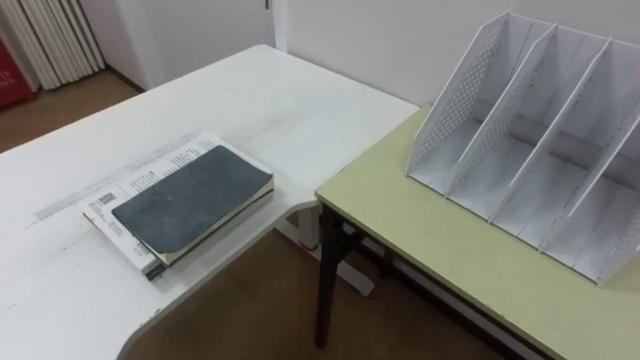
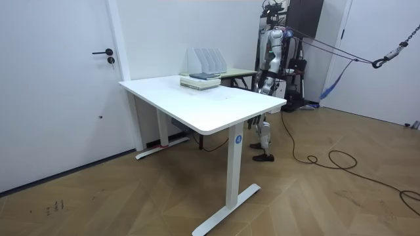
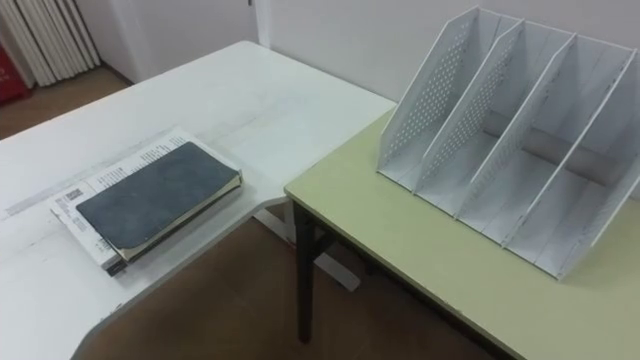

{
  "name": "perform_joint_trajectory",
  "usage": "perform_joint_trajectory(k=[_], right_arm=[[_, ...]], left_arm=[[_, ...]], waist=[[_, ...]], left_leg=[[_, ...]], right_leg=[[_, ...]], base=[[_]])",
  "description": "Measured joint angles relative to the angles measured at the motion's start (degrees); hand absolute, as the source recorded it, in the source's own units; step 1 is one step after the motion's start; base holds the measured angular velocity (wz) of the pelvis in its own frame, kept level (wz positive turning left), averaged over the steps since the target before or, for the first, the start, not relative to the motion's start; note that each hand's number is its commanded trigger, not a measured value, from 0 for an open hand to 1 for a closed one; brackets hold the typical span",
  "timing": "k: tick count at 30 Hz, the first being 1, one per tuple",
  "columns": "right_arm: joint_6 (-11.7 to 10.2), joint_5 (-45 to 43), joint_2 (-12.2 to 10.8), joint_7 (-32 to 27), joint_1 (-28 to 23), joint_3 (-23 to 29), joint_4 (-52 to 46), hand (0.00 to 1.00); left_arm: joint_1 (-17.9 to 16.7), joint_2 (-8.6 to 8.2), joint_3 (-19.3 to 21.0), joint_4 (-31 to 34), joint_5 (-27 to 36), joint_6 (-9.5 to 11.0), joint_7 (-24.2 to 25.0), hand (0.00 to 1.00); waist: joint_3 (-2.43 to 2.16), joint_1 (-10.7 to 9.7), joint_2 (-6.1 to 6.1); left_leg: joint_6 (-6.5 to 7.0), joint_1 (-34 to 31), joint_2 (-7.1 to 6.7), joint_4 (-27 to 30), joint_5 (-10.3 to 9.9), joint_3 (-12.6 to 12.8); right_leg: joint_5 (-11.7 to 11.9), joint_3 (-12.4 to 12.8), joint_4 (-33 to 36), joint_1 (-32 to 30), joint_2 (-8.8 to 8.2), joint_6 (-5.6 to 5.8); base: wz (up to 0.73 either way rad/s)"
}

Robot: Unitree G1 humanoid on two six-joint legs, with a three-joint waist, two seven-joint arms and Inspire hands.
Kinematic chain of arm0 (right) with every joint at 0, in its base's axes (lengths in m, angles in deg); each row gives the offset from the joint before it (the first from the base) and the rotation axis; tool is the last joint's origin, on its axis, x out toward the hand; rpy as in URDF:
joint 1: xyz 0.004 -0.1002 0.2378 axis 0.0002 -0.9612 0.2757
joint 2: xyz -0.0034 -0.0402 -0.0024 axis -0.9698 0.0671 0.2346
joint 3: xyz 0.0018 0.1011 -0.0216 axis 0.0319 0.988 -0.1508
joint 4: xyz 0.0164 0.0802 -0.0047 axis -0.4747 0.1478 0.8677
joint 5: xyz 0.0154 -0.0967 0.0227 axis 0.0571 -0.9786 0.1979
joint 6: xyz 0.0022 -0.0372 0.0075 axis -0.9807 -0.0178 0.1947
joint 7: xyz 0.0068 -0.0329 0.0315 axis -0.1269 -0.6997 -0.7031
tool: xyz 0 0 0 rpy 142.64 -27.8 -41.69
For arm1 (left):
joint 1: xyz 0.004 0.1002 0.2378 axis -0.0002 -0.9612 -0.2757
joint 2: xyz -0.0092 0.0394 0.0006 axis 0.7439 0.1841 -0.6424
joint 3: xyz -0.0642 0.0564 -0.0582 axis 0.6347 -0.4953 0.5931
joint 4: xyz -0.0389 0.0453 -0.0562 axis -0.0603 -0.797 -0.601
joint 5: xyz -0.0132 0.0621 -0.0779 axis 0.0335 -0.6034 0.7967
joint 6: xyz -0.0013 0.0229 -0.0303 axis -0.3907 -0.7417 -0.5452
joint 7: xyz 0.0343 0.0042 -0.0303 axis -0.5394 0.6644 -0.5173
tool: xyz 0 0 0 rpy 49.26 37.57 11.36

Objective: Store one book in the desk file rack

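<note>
— What of the hands?
— In the room view the left hand (image 2: 264, 87) hangs low at the robot's side, on the side nearer the camera. It is too small there to tell whether it is spread or curled, or holds anything.
— And the book?
— The dark grey book (image 1: 192, 197) lies flat on a white printed booklet (image 1: 145, 170). The pair sits near the curved edge of the white desk (image 1: 250, 90), to the robot's left. The book is not in the file rack (image 1: 530, 140).
— Where is the rack?
— It stands upright on the green table (image 1: 430, 245), whose corner comes just beside the desk's edge. It is well apart from the book, and wood floor (image 1: 250, 310) shows below the gap.
— What does the room view add?
— The robot stands at the room view's right, past the desk's far corner and by the green table. A closed door (image 2: 65, 85) is at the left. The eye views give the near detail: the rack's perforated end wall, its slanted dividers and the lines of print on the booklet.
— Anything cut off or unclear?
— The rack's right end runs out of both eye views. In the room view the desk hides most of the green table. I cannot tell whether one booklet or more lies under the book.
</note>
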Motion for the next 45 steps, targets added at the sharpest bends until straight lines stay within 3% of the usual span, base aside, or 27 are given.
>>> perform_joint_trajectory(k=[7,13,22,25,29,32,37,42,45], right_arm=[[-1.0,0.0,-0.2,-0.1,0.0,0.0,0.0,0.00],[-2.6,-1.2,-0.8,0.0,0.5,0.0,0.0,0.00],[-4.9,-3.1,-0.9,0.7,1.7,-0.1,-0.2,0.00],[-5.9,-3.5,-0.7,0.7,1.9,-0.7,-0.2,0.00],[-5.9,-4.2,-0.6,1.3,2.9,-1.1,-0.2,0.00],[-5.9,-4.6,-0.8,1.3,3.8,-1.3,-0.2,0.00],[-5.8,-4.5,-0.9,1.4,4.0,-1.5,-0.3,0.00],[-5.7,-4.5,-0.9,2.0,4.5,-1.7,-0.4,0.00],[-5.7,-4.4,-0.9,2.1,4.4,-1.8,-0.4,0.00]], left_arm=[[0.0,0.00,0.0,0.4,0.2,0.1,-0.6,0.00],[0.9,0.07,0.0,2.7,-3.8,1.5,-0.7,0.00],[2.8,0.18,-3.6,9.1,-19.6,2.6,-1.5,0.00],[2.8,0.38,-7.0,14.0,-26.1,2.5,-1.5,0.00],[2.9,0.65,-11.9,25.8,-38.4,2.7,-1.9,0.00],[3.1,1.43,-16.3,32.1,-42.3,2.9,-3.2,0.00],[3.4,2.96,-22.0,40.7,-47.2,2.6,-4.5,0.00],[3.5,3.98,-22.5,48.2,-53.8,3.0,-7.2,0.00],[3.6,5.80,-22.3,53.1,-54.5,3.7,-10.3,0.00]], waist=[[-0.30,0.1,-0.07],[0.03,-0.1,-0.26],[-0.20,-1.6,0.10],[-0.10,-2.3,0.48],[-0.06,-3.7,0.77],[-0.02,-5.9,0.82],[0.18,-7.1,0.79],[0.20,-7.8,0.76],[0.19,-7.8,0.76]], left_leg=[[0.00,-0.1,0.00,0.1,0.0,0.0],[0.00,0.2,0.00,0.2,0.0,-0.1],[0.04,-0.8,-0.11,0.3,0.0,-0.7],[0.05,-0.8,-0.16,0.3,0.0,-0.7],[0.06,-0.7,-0.16,0.2,0.0,-0.6],[0.06,-0.5,-0.18,0.1,0.0,-0.6],[0.06,-0.3,-0.11,0.1,0.0,-0.5],[0.06,-0.3,-0.10,0.2,0.0,-0.6],[0.06,-0.3,-0.12,0.2,0.0,-0.7]], right_leg=[[0.1,-0.1,-0.1,0.0,-0.02,0.00],[0.1,-0.1,-0.3,0.8,-0.01,0.02],[0.3,-0.4,-0.3,0.2,0.02,0.09],[0.3,-0.6,-0.3,0.2,-0.04,0.09],[0.3,-0.2,-0.3,0.2,0.01,0.09],[0.3,-0.1,-0.4,0.4,0.00,0.10],[0.3,-0.1,-0.4,0.5,0.03,0.09],[0.3,-0.3,-0.4,0.6,0.01,0.09],[0.3,-0.5,-0.5,0.7,-0.03,0.09]], base=[[0.00],[0.02],[0.01],[0.01],[-0.03],[-0.01],[-0.02],[0.01],[0.02]])
